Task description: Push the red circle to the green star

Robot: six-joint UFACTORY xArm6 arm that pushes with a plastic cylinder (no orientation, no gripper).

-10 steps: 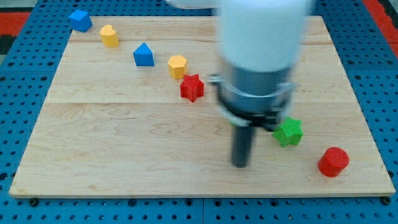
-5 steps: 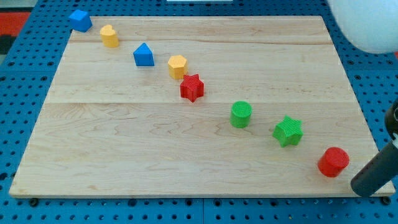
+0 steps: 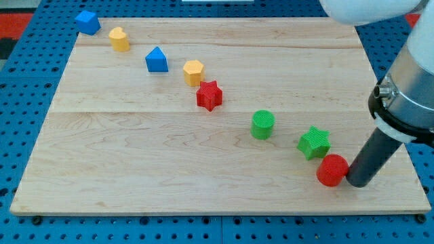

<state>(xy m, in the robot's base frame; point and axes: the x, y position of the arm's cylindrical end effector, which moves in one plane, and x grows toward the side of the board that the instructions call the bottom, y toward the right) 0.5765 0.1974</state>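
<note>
The red circle [image 3: 332, 170] lies near the board's bottom right, just below and to the right of the green star [image 3: 314, 143], almost touching it. My tip [image 3: 357, 182] rests against the red circle's right side. The dark rod rises from it up to the right into the grey and white arm.
A green circle [image 3: 262, 125] lies left of the green star. A red star [image 3: 209, 95], yellow hexagon [image 3: 193, 72], blue block [image 3: 156, 59], yellow block [image 3: 119, 39] and blue block [image 3: 87, 22] run diagonally to the top left. The board's bottom edge [image 3: 224, 211] is close below my tip.
My tip swung from the board's middle out to the right edge, then came back left against the red circle. The red circle slid left and slightly up toward the green star.
</note>
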